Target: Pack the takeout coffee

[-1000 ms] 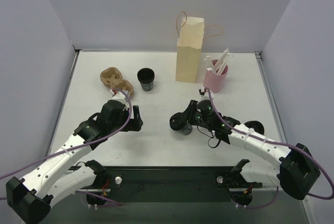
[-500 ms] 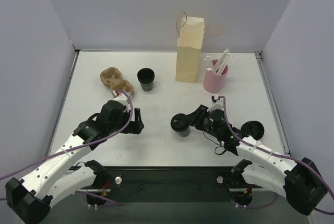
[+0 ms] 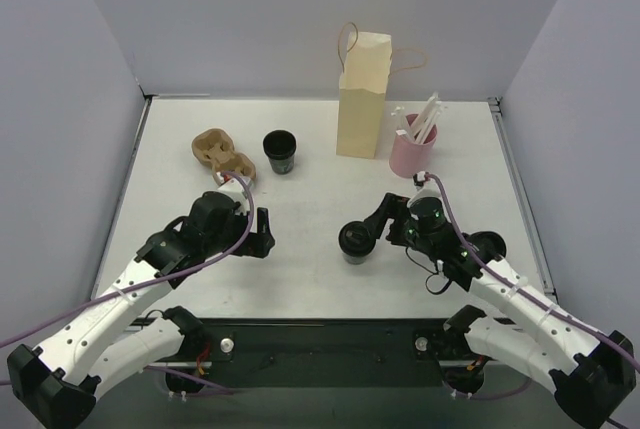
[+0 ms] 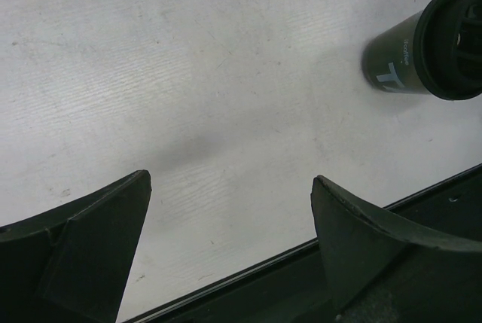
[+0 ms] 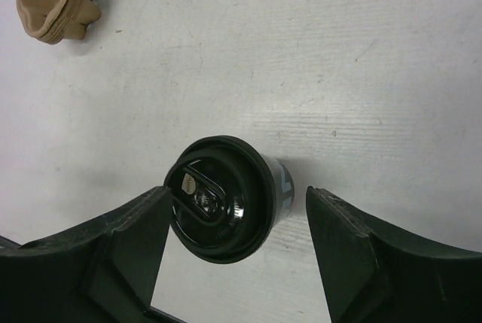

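Dark-green takeout coffee cup with a black plastic lid (image 3: 356,241) stands upright near the middle of the white table (image 3: 310,194), towards its near edge and well apart from everything at the back. The right gripper (image 3: 374,228) sits just beside it with its jaws spread wide; in the right wrist view the lidded cup (image 5: 226,199) lies in the gap between the two black fingers (image 5: 120,251), and neither finger touches it. The left gripper (image 3: 264,232) is also spread open and holds nothing, with bare table between its fingers (image 4: 83,240), while the same cup (image 4: 422,44) shows off to one side with a pale letter mark on its wall. At the back, a tall tan paper bag with string handles (image 3: 362,99) stands upright. Just beside it is a pink cup holding white sticks (image 3: 412,154). A second dark cup with a black lid (image 3: 280,151) stands left of the bag, and a brown moulded pulp cup carrier (image 3: 222,154) lies beside that. A round black piece that looks like a loose lid (image 3: 490,244) rests by the right arm.
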Available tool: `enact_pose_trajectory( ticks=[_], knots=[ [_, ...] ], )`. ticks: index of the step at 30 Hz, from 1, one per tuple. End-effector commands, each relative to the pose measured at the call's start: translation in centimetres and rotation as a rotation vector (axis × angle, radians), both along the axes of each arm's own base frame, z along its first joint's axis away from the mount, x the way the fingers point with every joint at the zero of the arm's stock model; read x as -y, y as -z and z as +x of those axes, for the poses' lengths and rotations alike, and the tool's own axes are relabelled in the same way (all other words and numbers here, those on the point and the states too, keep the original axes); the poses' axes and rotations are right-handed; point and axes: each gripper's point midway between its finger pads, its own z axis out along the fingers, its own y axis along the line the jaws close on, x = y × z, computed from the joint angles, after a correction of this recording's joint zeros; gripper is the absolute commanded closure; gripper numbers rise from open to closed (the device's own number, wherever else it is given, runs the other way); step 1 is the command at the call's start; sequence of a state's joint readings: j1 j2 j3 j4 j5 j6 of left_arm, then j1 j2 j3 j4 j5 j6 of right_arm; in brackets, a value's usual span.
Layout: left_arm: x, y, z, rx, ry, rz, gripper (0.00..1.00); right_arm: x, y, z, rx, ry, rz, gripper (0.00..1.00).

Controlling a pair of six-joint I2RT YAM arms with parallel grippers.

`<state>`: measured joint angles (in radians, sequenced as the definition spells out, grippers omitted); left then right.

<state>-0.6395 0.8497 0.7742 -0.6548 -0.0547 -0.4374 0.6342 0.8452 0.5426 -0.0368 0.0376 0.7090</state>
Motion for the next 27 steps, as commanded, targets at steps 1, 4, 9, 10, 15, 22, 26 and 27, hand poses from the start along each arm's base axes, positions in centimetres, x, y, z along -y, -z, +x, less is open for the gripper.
enact_pose_trajectory(
  ticks=[1,4,9,10,15,22,26,27],
  knots=[
    [-0.2,-1.9,0.5,0.058,-0.005,-0.016,0.03,0.4,-0.8,-0.9,-0.077,-0.139,-0.211,0.25],
    [-0.2,-2.1,0.4,0.073,-0.007,-0.027,0.03,-0.8,-1.3,-1.2,-0.091,-0.241,-0.266,0.21],
    [-0.6,-2.5,0.4,0.091,-0.023,-0.03,0.03,-1.8,-1.0,-1.2,-0.143,-0.339,-0.387,0.21],
    [-0.6,-2.7,0.4,0.096,-0.022,-0.032,0.03,-2.2,-1.4,-1.1,-0.135,-0.348,-0.399,0.21],
    [-0.8,-2.8,0.5,0.101,-0.031,-0.029,0.03,-3.3,-0.5,-1.5,-0.159,-0.394,-0.477,0.17],
    [-0.8,-2.7,0.4,0.101,-0.03,-0.031,0.03,-3.3,0.2,-1.3,-0.181,-0.407,-0.547,0.07],
    [-0.7,-2.7,0.4,0.099,-0.029,-0.03,0.03,-3.7,0.6,-1.4,-0.194,-0.426,-0.554,0.07],
    [-0.8,-2.6,0.4,0.098,-0.031,-0.029,0.03,-3.8,0.7,-1.4,-0.198,-0.43,-0.555,0.08]
  ],
)
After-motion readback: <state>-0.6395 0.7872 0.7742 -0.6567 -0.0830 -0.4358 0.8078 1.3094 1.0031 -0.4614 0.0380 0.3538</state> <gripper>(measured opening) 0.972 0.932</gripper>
